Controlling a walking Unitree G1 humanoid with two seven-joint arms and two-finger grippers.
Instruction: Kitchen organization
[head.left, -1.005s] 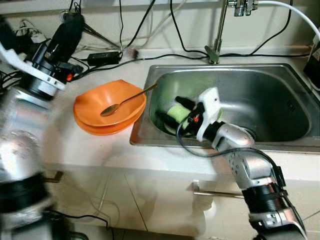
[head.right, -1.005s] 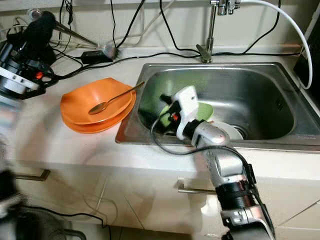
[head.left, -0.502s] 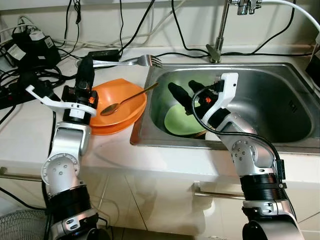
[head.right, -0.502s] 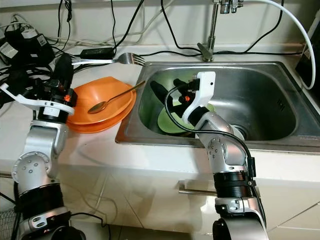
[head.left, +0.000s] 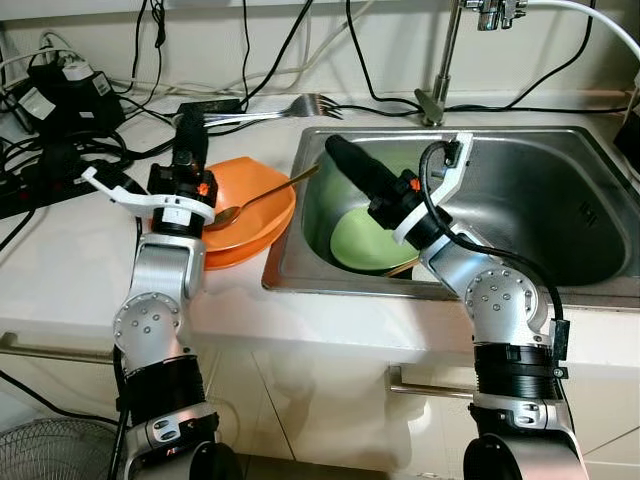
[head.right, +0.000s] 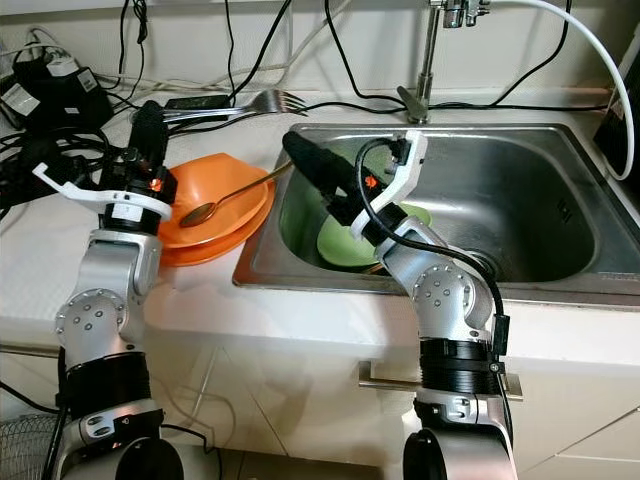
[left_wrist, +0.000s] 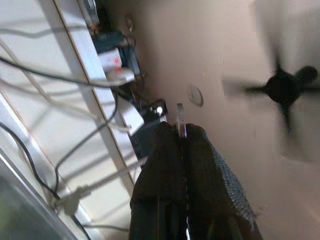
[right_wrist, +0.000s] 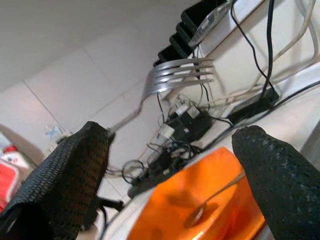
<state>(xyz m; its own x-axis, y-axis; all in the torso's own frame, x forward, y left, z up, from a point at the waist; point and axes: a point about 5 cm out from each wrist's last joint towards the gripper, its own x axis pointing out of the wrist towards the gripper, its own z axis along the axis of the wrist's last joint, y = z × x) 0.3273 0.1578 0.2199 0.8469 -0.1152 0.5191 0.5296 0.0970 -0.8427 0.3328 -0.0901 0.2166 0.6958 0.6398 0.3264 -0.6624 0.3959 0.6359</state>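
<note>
My left gripper stands upright over the counter, shut on the handle of a silver fork; the fork lies level, tines toward the sink. In the left wrist view a thin strip of metal sits between the closed fingers. Two stacked orange bowls with a gold spoon rest beside the sink. My right gripper is open and holds nothing, raised over the sink's left end and pointing at the bowls. A green plate lies in the sink below it.
A faucet rises behind the sink. Black cables, a power strip and adapters crowd the back left of the counter. A cabinet handle is below the counter edge, and a fan stands on the floor at lower left.
My right gripper has let go of the green plate and risen from the sink bottom, turning toward the bowls. My left arm has swung in with the fork, nearer the sink.
</note>
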